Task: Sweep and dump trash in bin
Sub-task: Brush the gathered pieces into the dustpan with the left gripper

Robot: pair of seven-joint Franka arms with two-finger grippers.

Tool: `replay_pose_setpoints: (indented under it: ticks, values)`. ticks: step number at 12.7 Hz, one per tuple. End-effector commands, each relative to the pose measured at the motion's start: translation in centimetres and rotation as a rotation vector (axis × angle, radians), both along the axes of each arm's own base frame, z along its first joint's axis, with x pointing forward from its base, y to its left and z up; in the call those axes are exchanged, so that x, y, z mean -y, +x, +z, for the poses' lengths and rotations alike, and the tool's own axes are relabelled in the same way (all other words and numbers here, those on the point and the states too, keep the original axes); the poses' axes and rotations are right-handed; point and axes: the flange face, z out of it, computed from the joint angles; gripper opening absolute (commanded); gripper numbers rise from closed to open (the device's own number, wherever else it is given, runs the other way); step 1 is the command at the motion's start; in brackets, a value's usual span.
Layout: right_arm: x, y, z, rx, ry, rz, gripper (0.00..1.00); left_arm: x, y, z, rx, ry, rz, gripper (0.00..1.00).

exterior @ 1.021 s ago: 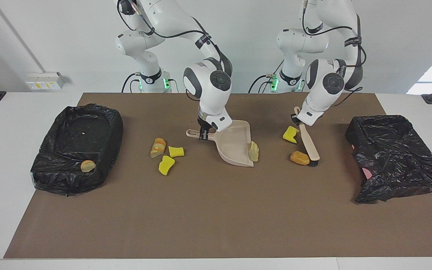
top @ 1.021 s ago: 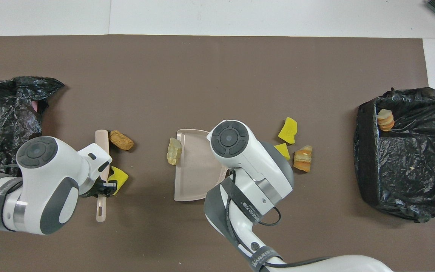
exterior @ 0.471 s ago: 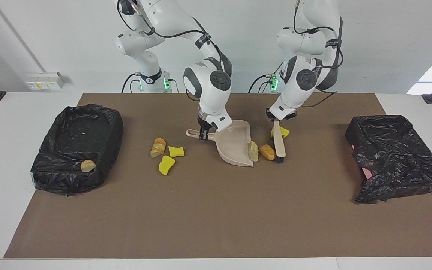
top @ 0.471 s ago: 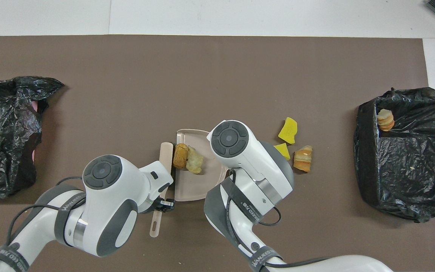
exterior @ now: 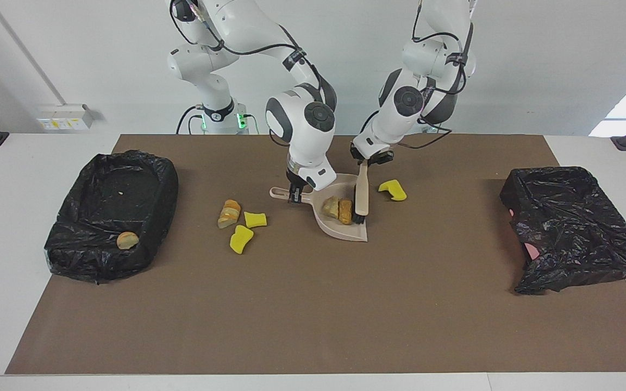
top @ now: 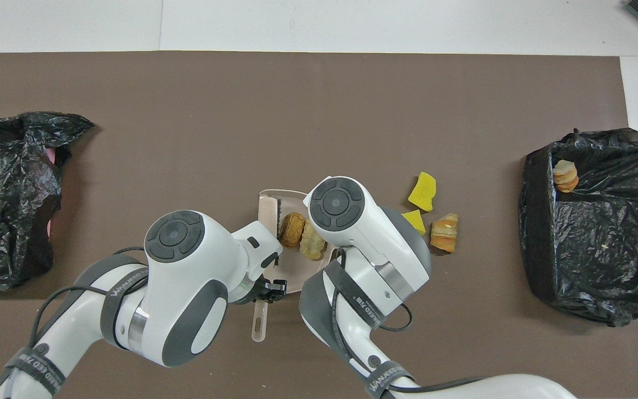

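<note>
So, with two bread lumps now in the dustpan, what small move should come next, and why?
Probably draw the brush, held by the left gripper, back out toward the yellow sponge piece lying beside the dustpan. The two bread lumps sit well inside the pan, which the right gripper holds by its handle, so this stroke looks finished.

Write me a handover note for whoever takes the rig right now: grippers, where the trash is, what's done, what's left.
Left gripper: shut on the brush, bristles down in the dustpan.
Right gripper: shut on the dustpan handle, pan resting on the mat.
Done: two crusty lumps swept into the pan; one lump already in the bin at the right arm's end.
Left: one yellow sponge piece on the mat beside the pan, toward the left arm's end; two sponge pieces and a crusty lump between the pan and that bin. Sweep those, then dump the pan.
</note>
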Motion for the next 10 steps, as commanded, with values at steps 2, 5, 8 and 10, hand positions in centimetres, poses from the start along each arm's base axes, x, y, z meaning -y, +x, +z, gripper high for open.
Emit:
replay_pose_setpoints:
  ticks: [2,5,8,10]
  values:
    - [0.5,-0.6,0.3,0.025,-0.021,0.014,0.0,-1.0,-1.1,0.6,-0.062,0.254,0.266,0.0]
    - [0.6,-0.5,0.3,0.024,-0.022,0.031,0.0,-2.0,-2.6,2.4,-0.066,0.386,0.464,0.0]
    - [0.7,-0.5,0.3,0.024,-0.022,0.032,0.0,-5.1,-7.1,0.5,-0.118,0.442,0.442,0.0]
    - [0.7,-0.6,-0.1,0.03,-0.016,0.036,0.0,-6.9,-9.7,-1.7,-0.061,0.376,0.42,0.0]
